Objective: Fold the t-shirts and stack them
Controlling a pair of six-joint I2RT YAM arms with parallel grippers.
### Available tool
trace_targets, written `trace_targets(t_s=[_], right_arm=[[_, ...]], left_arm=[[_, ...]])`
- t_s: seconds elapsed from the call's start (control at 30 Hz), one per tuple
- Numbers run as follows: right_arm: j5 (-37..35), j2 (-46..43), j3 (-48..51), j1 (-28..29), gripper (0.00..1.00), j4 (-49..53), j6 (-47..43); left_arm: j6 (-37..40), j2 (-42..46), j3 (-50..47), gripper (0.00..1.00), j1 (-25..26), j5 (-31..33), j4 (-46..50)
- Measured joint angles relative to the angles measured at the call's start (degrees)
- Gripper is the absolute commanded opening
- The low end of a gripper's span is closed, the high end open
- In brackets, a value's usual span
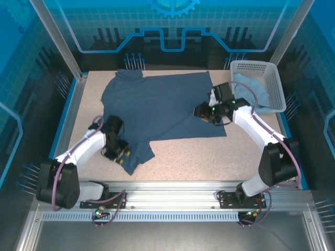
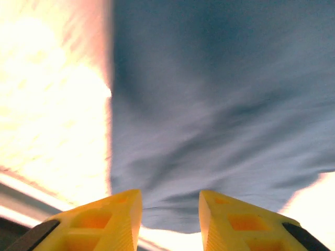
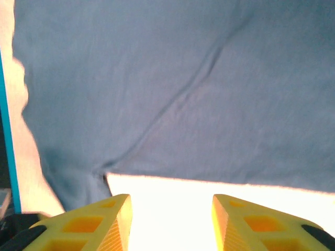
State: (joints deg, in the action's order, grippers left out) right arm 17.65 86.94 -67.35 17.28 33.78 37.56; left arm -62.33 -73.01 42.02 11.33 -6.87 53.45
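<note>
Currently two shirts show: one dark slate-blue shirt (image 1: 157, 107) spread on the table (image 1: 209, 157), one pale blue shirt (image 1: 250, 88) inside the single white basket (image 1: 276, 78). The left gripper (image 1: 121, 151) and right gripper (image 1: 201, 111) both gape, holding nothing.

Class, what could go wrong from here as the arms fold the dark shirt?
The right gripper stands open high above the dark t-shirt, so closing may miss cloth. The left gripper straddles only the shirt's edge and could slip off. The right arm sits close to the basket and might knock it.
</note>
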Motion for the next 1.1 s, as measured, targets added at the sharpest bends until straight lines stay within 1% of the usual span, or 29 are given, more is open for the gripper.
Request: trace_targets(t_s=[0.07,0.17,0.23,0.4,0.63,0.73,1.0,1.1], right_arm=[[3.96,-1.99,4.61,0.81,0.45,0.24,-1.46],[7.52,-5.27,9.81,1.84,0.45,0.39,-3.32],[8.96,-8.11,12.35,2.36,0.45,1.14,-4.15],[9.84,-12.57,14.71,2.58,0.44,2.16,-5.42],[9.75,-13.14,15.43,2.58,0.43,2.8,-6.19],[9.33,-13.38,15.98,2.58,0.42,3.15,-6.19],[6.8,-16.65,20.26,2.6,0.4,3.54,-6.14],[4.83,-17.4,20.55,2.58,0.39,3.93,-6.12]], left_arm=[[-3.19,3.37,-4.66,0.35,2.19,-1.01,0.94],[-6.47,6.16,-8.11,0.35,2.95,-2.14,0.2],[-8.2,6.27,-9.49,0.35,3.39,-3.08,-0.92],[-10.6,5.84,-9.7,0.37,5.7,-3.32,-3.04],[-13.4,4.94,-12.04,0.35,8.07,-3.5,-7.19],[-14.36,3.32,-12.59,0.28,8.39,-3.54,-8.46],[-15.96,3.3,-12.15,0.0,9.09,-1.92,-7.17],[-15.56,3.32,-11.67,0.0,9.49,-0.79,-6.6]])
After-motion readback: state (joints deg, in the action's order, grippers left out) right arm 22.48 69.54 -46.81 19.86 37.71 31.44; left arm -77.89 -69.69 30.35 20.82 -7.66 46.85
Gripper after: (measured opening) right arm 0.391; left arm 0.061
